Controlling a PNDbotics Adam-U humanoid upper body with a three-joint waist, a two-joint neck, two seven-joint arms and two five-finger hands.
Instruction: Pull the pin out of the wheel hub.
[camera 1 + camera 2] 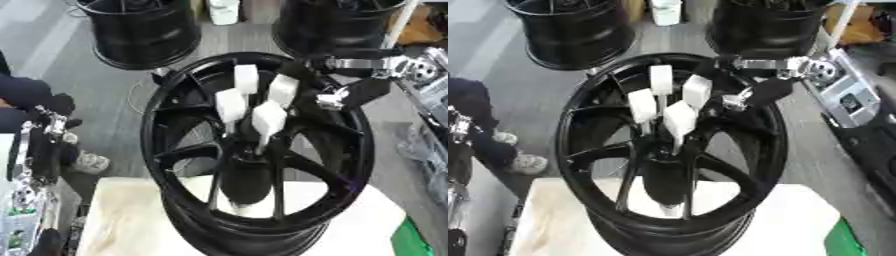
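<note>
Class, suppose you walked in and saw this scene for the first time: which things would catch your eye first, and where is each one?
The big black wheel hub fills the middle, standing on a pale table. Four white pins stick up from its centre, bright against the dark spokes. From the upper right, the robot's right hand reaches over the rim toward them; two more black wheels stand on the floor behind.

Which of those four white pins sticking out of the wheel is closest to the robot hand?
The right-hand pin of the upper pair. It stands on the side where the right robot hand reaches in over the rim; the other three sit farther left or lower.
</note>
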